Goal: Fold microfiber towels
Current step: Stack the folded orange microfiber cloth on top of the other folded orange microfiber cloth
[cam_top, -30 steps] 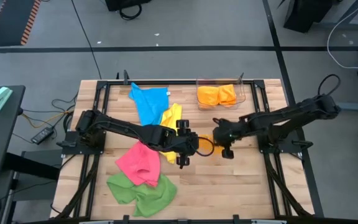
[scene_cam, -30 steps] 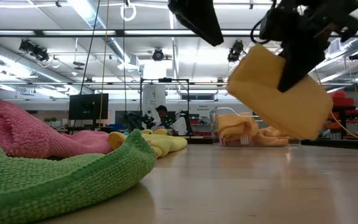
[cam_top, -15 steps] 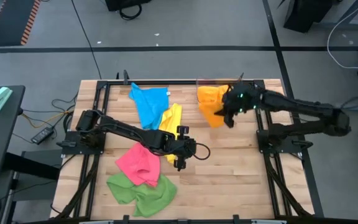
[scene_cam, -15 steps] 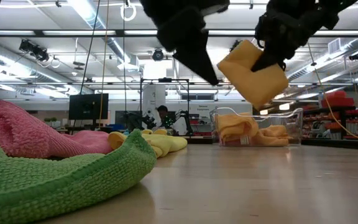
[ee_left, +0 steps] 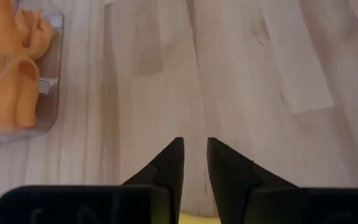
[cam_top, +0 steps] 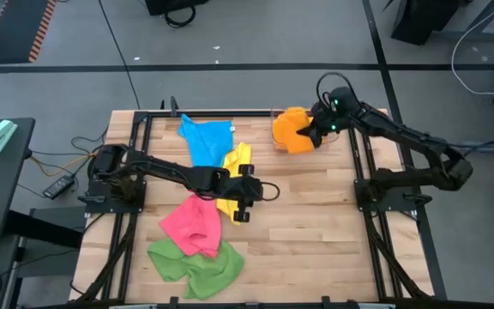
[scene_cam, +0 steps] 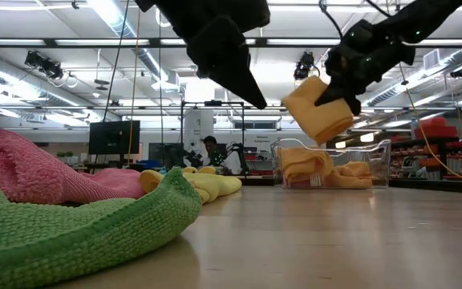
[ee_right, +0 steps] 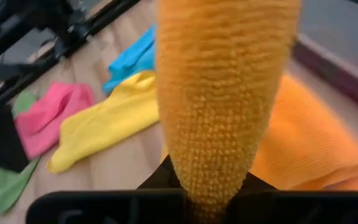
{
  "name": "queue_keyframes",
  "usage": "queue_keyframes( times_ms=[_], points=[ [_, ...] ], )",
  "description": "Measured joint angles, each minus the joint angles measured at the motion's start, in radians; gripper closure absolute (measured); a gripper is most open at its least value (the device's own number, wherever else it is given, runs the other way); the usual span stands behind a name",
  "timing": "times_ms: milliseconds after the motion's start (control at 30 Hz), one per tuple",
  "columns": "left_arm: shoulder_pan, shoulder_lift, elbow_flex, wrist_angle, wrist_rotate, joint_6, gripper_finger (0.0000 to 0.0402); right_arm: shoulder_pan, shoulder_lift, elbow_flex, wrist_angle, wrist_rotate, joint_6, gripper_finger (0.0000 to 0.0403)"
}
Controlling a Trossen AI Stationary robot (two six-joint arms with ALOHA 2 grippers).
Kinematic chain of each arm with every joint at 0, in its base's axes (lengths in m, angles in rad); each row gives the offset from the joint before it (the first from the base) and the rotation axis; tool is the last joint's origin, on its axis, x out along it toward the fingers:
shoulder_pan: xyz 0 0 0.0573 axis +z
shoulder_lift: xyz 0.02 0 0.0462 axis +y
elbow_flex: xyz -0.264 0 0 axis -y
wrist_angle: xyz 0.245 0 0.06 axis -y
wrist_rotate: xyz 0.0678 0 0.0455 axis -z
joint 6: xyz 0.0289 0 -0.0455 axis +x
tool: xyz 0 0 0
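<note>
Wooden table (cam_top: 316,232) up top: folded orange towel (cam_top: 294,133) hangs pinched in the right gripper (cam_top: 314,136) over the clear bin (scene_cam: 375,164). Left gripper (cam_top: 264,190), fingers slightly apart and holding nothing, sits beside the yellow towel (cam_top: 234,167).

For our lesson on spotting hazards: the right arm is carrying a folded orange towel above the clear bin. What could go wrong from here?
1. The right gripper pinches only one end of the folded orange towel; the hanging part could unfold.
2. The clear bin already holds orange towels, so a drop might land on its rim.
3. The left gripper hovers by the yellow towel and might snag it.
</note>
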Motion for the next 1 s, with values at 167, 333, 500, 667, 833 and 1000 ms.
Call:
queue_keyframes(
  times_ms=[167, 333, 500, 667, 833, 1000],
  points=[
    [0.037, -0.07, -0.072, 0.066, 0.055, 0.01, 0.0335, -0.103, 0.09, 0.098, -0.066, -0.035, -0.018, 0.0382],
    [0.066, -0.126, -0.138, 0.065, 0.077, 0.01, 0.0332, -0.192, 0.184, 0.197, -0.212, -0.041, -0.053, 0.0382],
    [0.08, -0.163, -0.159, 0.067, 0.078, 0.016, 0.0334, -0.281, 0.242, 0.224, -0.265, -0.056, -0.074, 0.0382],
    [0.082, -0.186, -0.159, 0.057, 0.078, 0.033, 0.0343, -0.38, 0.274, 0.209, -0.286, -0.144, -0.078, 0.0382],
    [0.084, -0.197, -0.159, 0.045, 0.078, 0.036, 0.0342, -0.366, 0.335, 0.187, -0.266, -0.193, -0.068, 0.0382],
    [0.084, -0.199, -0.159, 0.047, 0.078, 0.031, 0.0338, -0.323, 0.389, 0.185, -0.208, -0.171, -0.014, 0.0382]
  ],
)
